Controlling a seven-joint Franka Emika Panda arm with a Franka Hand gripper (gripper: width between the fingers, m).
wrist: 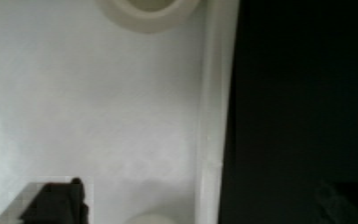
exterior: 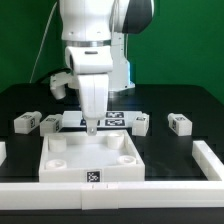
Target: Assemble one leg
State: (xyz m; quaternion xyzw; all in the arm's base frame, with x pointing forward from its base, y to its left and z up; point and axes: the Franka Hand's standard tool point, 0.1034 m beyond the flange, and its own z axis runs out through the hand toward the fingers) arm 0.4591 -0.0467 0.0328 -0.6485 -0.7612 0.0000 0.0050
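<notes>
Pincer (exterior: 92,127) seemingly touches panel (exterior: 55,160) (legs (exterior: 25,122) only in exterior view); grip: cannot tell.

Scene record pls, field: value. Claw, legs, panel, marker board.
arm: claw low over the panel, near its far edge; nothing seen held; open or shut unclear
parts: four legs loose on the table, two each side of the arm, none on the panel
fixture: marker board flat behind the panel
</notes>
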